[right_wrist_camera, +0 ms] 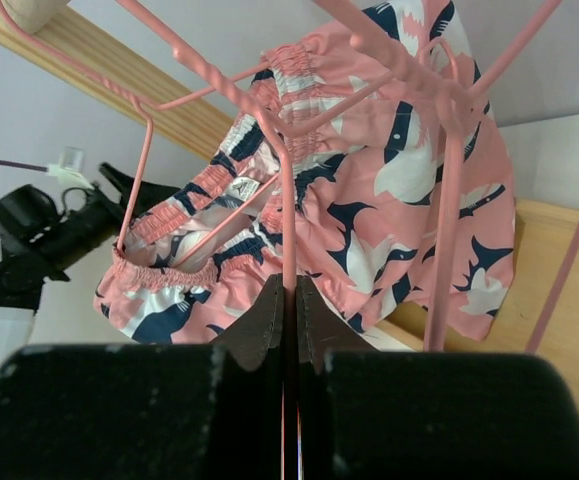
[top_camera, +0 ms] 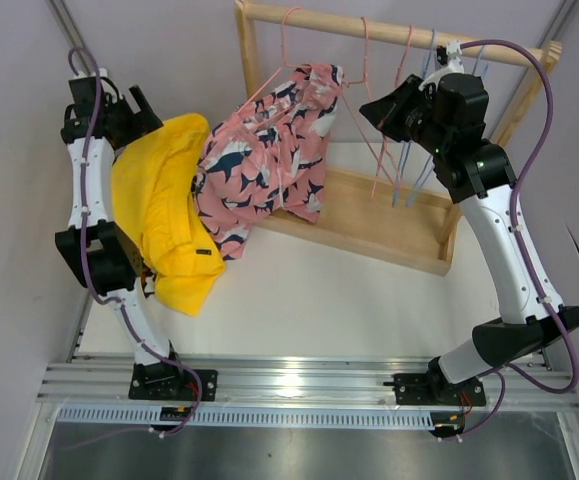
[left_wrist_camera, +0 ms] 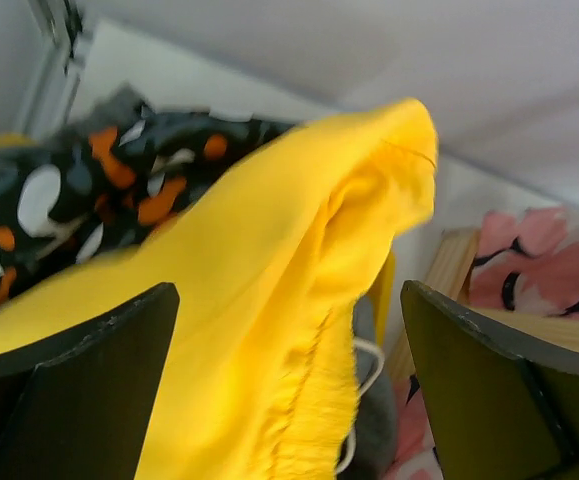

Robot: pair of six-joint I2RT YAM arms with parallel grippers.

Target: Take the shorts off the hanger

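The pink shark-print shorts (top_camera: 269, 160) hang on a pink hanger (top_camera: 299, 75) from the wooden rack's rail (top_camera: 339, 25). My right gripper (top_camera: 369, 108) is shut on a wire of that hanger (right_wrist_camera: 288, 225), just right of the shorts (right_wrist_camera: 389, 190). The yellow shorts (top_camera: 164, 200) lie heaped at the left by my left arm. My left gripper (top_camera: 137, 105) is open above them, and in the left wrist view the yellow fabric (left_wrist_camera: 269, 260) lies between its fingers (left_wrist_camera: 79, 360). The camouflage shorts (left_wrist_camera: 89, 180) and grey shorts (left_wrist_camera: 459, 420) show under the yellow. The black pair is hidden.
The wooden rack's base (top_camera: 369, 235) lies across the table's far middle. Several empty pink and pale blue hangers (top_camera: 409, 150) hang on the rail next to my right wrist. A metal rail (top_camera: 299, 380) runs along the near edge.
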